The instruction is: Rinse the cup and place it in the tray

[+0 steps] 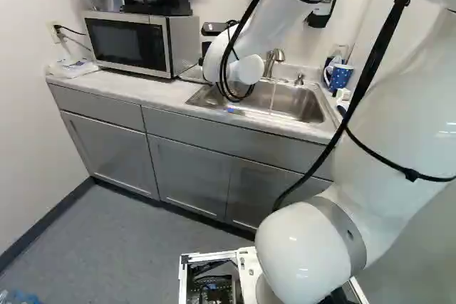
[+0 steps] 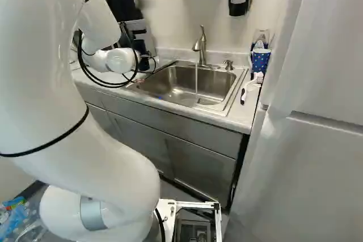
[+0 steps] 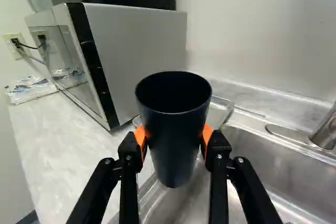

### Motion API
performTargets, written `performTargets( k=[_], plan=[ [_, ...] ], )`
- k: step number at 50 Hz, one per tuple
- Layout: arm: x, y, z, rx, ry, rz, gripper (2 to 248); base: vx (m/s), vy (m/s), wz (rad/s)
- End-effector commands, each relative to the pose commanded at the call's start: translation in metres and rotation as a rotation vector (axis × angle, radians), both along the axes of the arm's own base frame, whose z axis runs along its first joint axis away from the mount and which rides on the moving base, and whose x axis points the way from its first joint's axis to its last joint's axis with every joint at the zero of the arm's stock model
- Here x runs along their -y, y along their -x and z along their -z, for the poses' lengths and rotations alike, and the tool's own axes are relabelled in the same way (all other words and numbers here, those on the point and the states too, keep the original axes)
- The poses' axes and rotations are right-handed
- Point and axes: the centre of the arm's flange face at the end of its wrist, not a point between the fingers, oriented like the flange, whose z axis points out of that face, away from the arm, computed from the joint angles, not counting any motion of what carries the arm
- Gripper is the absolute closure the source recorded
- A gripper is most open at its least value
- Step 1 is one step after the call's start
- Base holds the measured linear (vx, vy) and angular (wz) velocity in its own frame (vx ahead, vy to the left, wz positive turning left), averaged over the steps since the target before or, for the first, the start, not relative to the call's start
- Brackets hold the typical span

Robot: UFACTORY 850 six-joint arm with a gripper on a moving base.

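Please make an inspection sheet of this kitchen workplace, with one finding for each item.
Surface: pale counter around a metal sink; water runs from the faucet.
Job's things: dark cup, mouth up; whether rinsed, cannot tell. Clear tray partly behind it, beside the sink.
Clutter: white-handled brush and blue patterned mug beside the sink; plastic-wrapped packet near the microwave.
Gripper: shut on the cup, orange pads at both sides.
Cables: black ones loop from the arm; others plug into the wall.
Surroundings: cabinets below the counter.
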Motion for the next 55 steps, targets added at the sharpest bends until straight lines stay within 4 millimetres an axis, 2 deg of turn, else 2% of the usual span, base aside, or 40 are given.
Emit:
performTargets(
  k=[24, 55],
  plan=[
    [0.035, -0.011, 0.001, -0.002, 0.000, 0.075, 129, 0.000, 0.000, 0.000],
    [0.080, -0.018, 0.031, -0.047, 0.006, 0.170, 129, 0.000, 0.000, 0.000]
  ],
)
